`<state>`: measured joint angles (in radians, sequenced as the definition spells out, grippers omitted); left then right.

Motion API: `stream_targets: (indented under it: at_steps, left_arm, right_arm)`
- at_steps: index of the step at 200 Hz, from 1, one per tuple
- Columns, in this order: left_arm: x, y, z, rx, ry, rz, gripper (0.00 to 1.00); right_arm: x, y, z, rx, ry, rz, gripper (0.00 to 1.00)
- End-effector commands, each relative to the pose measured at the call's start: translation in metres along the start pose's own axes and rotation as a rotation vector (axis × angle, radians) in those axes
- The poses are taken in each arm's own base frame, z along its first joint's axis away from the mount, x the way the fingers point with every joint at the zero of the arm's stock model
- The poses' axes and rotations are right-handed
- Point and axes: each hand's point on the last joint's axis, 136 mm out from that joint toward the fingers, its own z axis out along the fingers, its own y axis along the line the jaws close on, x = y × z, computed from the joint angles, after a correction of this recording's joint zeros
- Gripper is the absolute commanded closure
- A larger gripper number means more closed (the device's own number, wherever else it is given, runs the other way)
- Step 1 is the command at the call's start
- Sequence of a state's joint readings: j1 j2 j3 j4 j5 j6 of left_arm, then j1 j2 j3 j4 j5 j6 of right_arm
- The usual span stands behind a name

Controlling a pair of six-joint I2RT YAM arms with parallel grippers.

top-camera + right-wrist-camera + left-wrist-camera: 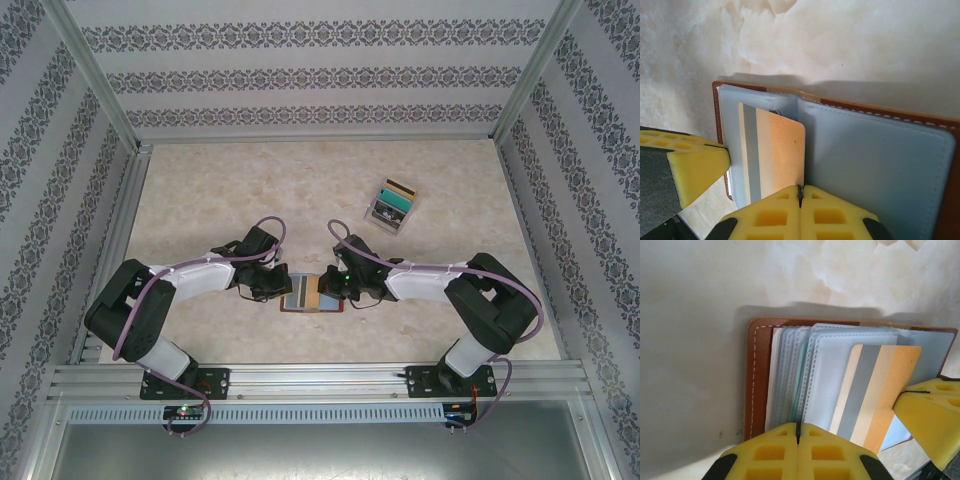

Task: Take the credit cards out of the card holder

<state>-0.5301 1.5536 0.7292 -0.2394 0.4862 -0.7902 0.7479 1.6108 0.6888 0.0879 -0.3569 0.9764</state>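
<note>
The holder [757,380] lies open on the desk [250,180] between the arms. The left fingers [780,440] are together on its pocket edge. The right fingers [825,200] look pinched on the near end of the tan card [875,390], whose long axis runs straight away from them along its pocket's mouth.

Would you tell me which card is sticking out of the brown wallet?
The tan card with the grey stripe; a teal one is still inside, and the other visible cards sit in the clear box farther back.

Smooth brown leather card holder [754,380], translucent plastic pockets [832,375], matt tan card [875,395]
</note>
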Motion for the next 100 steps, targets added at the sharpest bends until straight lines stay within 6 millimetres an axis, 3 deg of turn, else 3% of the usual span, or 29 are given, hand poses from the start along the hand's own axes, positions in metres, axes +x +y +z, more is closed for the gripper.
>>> stream_targets:
  at_steps: [1,42,100]
  left_arm:
    - [0.008,0.025,0.008,-0.089,0.027,-0.038,1.00]
    - [0.009,0.027,0.010,-0.089,0.033,-0.045,1.00]
    - [0.011,0.027,0.011,-0.082,0.041,-0.049,1.00]
  right_arm:
    - [0.002,-0.005,0.002,0.003,0.005,-0.006,0.85]
    - [0.004,-0.006,0.009,-0.004,0.014,0.007,0.76]
    - [0.004,-0.005,0.016,-0.017,0.029,0.016,0.79]
